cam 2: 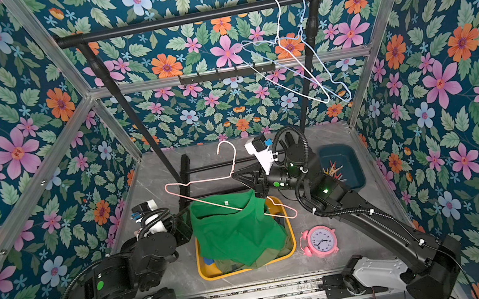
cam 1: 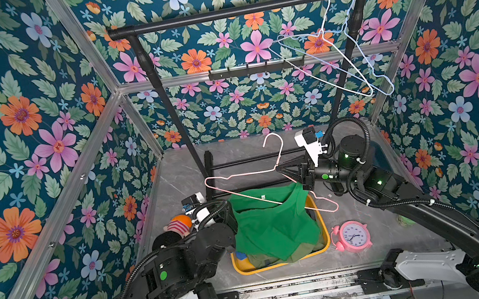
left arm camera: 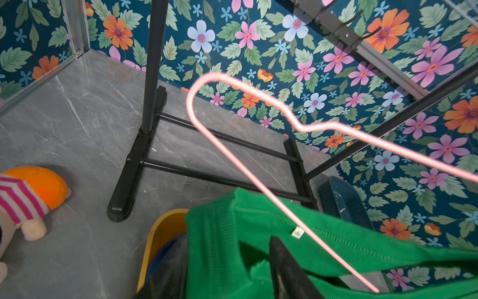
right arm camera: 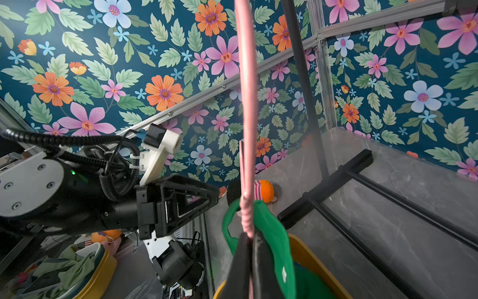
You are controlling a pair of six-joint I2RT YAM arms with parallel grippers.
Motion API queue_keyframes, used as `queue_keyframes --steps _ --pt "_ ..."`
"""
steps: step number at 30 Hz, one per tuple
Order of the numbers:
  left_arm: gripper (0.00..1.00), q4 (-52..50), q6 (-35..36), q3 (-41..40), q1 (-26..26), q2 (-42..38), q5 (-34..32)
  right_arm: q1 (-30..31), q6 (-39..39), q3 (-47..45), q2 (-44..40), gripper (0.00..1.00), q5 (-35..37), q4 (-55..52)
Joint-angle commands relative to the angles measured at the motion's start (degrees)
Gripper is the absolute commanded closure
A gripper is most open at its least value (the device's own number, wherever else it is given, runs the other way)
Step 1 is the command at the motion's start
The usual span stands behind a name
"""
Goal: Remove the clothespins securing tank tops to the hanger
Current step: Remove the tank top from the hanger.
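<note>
A pink wire hanger (left arm camera: 214, 77) is held up over the yellow basket (cam 1: 282, 265). My right gripper (right arm camera: 248, 239) is shut on its twisted neck. A bright green tank top (cam 1: 273, 226) hangs from the hanger by one strap beside the right gripper and sags into the basket. An olive top (cam 1: 265, 258) and a bit of blue cloth (cam 1: 242, 255) lie beneath it. My left gripper (left arm camera: 227, 246) is at the green top's neckline, its jaws apart with a fold of green knit between them. Several clothespins (cam 2: 332, 171) lie in the teal bin (cam 2: 347, 159). I see none on the hanger.
The black clothes rack (cam 1: 242, 11) stands at the back, with a white and a pale blue hanger (cam 1: 344, 59) on its rail. A pink alarm clock (cam 1: 354, 236) lies right of the basket. A plush toy (cam 1: 178, 225) sits behind the left arm.
</note>
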Motion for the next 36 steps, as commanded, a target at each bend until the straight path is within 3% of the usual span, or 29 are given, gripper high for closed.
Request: queue_keyframes --steps 1,5,13,17,22,28,32,36 --pt "0.45 -0.7 6.6 3.3 -0.1 -0.4 1.7 0.0 -2.0 1.2 0.0 1.0 -2.1 -1.8" --pt "0.38 3.0 18.3 10.6 -0.1 0.7 7.4 0.0 -3.8 3.7 2.1 1.0 -4.9 -4.8" --pt "0.18 -0.7 30.8 23.8 -0.1 10.8 10.2 -0.7 -1.1 6.4 9.1 1.0 -12.0 0.4" --pt "0.18 -5.7 30.3 27.5 -0.1 13.0 9.4 -0.8 0.0 8.5 13.2 1.0 -16.0 1.7" --pt "0.19 -5.0 26.1 24.0 -0.1 6.4 9.3 -1.6 3.5 10.0 18.4 1.0 -19.9 6.9" --pt "0.2 -2.1 22.9 17.4 -0.1 -2.3 10.5 -2.7 14.2 8.5 24.4 1.0 -21.1 23.8" --pt "0.19 -3.7 23.2 18.2 -0.1 -1.2 10.0 -3.4 24.4 7.3 28.0 1.0 -22.3 38.2" --pt "0.19 -5.0 23.8 19.7 -0.1 1.4 9.8 -3.4 29.4 6.8 31.5 1.0 -23.6 44.7"
